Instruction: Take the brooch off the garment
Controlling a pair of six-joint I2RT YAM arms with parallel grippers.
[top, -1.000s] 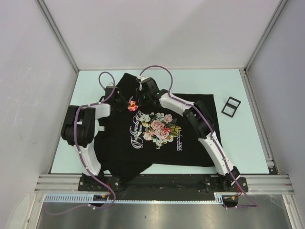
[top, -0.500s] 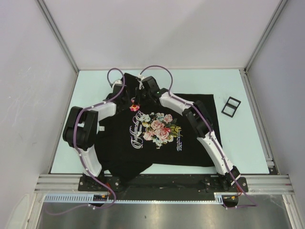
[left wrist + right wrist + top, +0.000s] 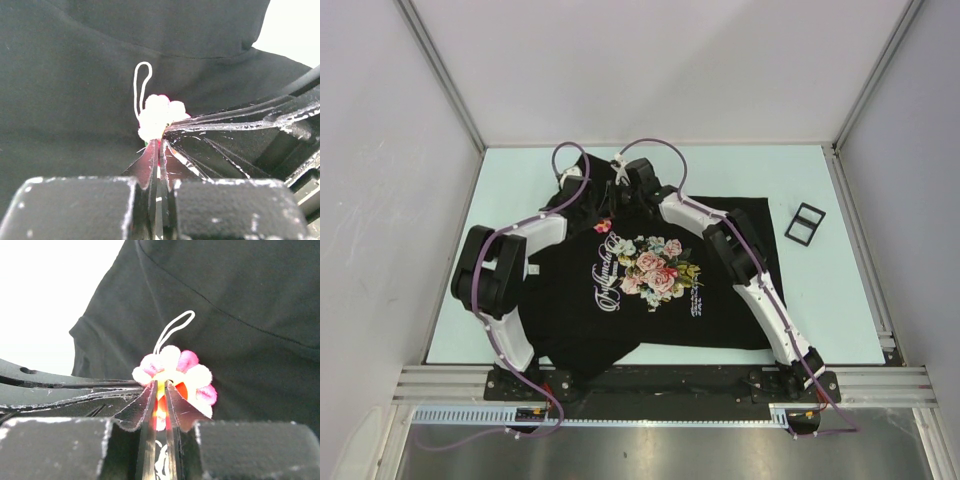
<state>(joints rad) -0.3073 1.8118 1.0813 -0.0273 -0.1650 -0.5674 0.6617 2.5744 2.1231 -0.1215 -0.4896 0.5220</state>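
Observation:
The garment (image 3: 582, 300) is a black T-shirt with a rose print, lying flat on the pale green table. The brooch (image 3: 603, 226) is a small pink flower with a yellow centre, on the shirt near the far sleeve. A white loop hangs from it. My left gripper (image 3: 595, 216) reaches it from the left. In the left wrist view its jaws (image 3: 160, 146) are pressed together on the brooch's (image 3: 157, 117) lower edge. My right gripper (image 3: 614, 208) comes from the right. In the right wrist view it (image 3: 161, 386) is shut on the brooch's (image 3: 192, 372) yellow centre.
A small black rectangular frame (image 3: 805, 222) lies on the table to the right of the shirt. A white tag (image 3: 533, 270) lies at the shirt's left edge. Grey walls close in the table (image 3: 840, 300) on the left, back and right.
My left gripper has shifted slightly at the brooch and closed on it. The right gripper has stayed at the brooch, shifting slightly. The brooch is now partly covered in the top view.

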